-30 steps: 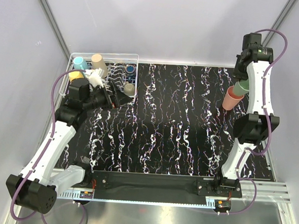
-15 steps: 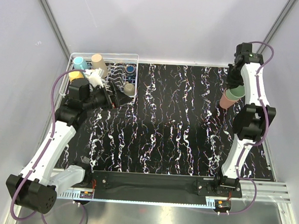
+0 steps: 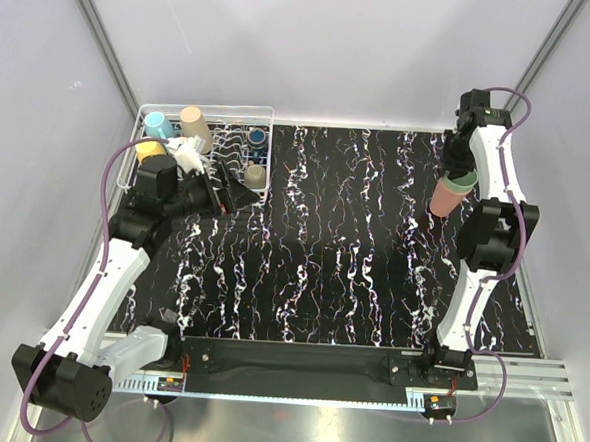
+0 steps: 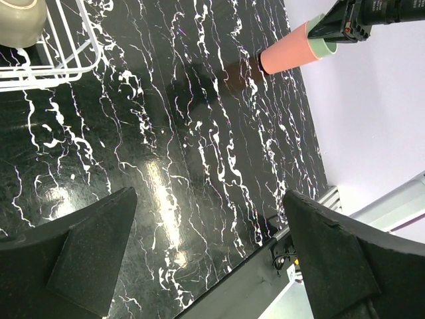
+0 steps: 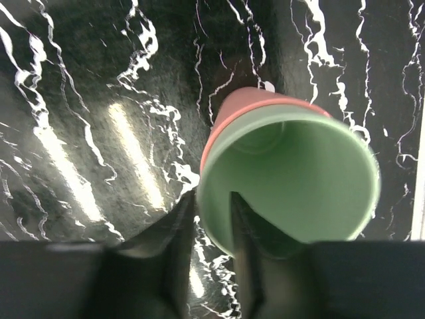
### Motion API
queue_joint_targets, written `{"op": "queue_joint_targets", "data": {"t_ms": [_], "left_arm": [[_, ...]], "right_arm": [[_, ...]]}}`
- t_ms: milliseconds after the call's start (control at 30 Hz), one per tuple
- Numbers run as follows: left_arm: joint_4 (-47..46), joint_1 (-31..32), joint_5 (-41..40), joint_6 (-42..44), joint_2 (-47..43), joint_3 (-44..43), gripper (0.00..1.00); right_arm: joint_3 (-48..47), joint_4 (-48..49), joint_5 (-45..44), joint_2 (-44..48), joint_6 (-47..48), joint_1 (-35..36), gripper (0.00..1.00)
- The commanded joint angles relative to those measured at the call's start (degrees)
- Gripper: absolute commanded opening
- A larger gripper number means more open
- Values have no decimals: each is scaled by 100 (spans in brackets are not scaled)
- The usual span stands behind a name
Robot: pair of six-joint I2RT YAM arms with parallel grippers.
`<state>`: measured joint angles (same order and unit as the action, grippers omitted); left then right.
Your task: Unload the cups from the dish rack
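The white wire dish rack [image 3: 264, 151] stands at the far left and holds a pale blue mug [image 3: 158, 124], a tan tumbler [image 3: 193, 125], a yellow mug [image 3: 149, 150], a navy mug [image 3: 256, 136] and a grey-brown mug [image 3: 253, 175]. My left gripper [image 3: 231, 195] is open and empty just in front of the rack. My right gripper [image 5: 211, 226] is opening to let go of the rim of a green tumbler [image 5: 299, 186], one finger inside and one outside. The green tumbler is nested in a pinkish tumbler [image 5: 232, 113]. The pair [image 3: 447, 195] stands on the table at the far right.
The rack's near corner [image 4: 60, 60] and the grey-brown mug [image 4: 20, 16] show in the left wrist view, with the stacked tumblers [image 4: 289, 53] far across the black marbled table [image 3: 333, 253]. A white wall stands close behind the right arm.
My right gripper has lowered the green tumbler into the pinkish one and moved a little to the left and toward the front. The left arm has not moved.
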<state>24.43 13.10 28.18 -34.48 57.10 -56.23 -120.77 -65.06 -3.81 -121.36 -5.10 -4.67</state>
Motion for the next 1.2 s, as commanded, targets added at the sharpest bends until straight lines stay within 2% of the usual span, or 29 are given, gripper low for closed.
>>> {"op": "queue_joint_targets", "data": {"t_ms": [0,100,400,500,567,633,800,933,1033,1167], "left_arm": [[-105,26,-181,134,-68,-64,99],[-17,26,-357,196,-50,-125,99],[353,-1,-1578,609,-68,-643,99],[396,-9,-2052,758,2,-995,99],[431,-45,-2492,872,108,-1266,99],[405,-150,-2799,899,178,-1390,99],[-393,-317,-3380,952,397,-1198,99],[-474,-510,-4021,934,845,-1382,99],[-702,-809,-4066,741,1275,-1391,99],[-790,-1099,-4031,513,2012,-1592,99]], "right_arm": [[-596,-165,4,51,-43,-26,37],[-851,-288,-49,156,-61,-34,52],[-949,-403,257,1043,-236,18,67],[-799,-315,364,1368,-316,194,78],[-641,-201,529,1536,-377,395,92],[-396,-26,636,1790,-473,632,99],[141,353,75,2265,-483,1721,100],[1096,1062,925,2827,-597,1996,100],[1643,1634,1400,3258,-764,2040,100],[2189,1996,1603,3540,-869,2057,100]]}}
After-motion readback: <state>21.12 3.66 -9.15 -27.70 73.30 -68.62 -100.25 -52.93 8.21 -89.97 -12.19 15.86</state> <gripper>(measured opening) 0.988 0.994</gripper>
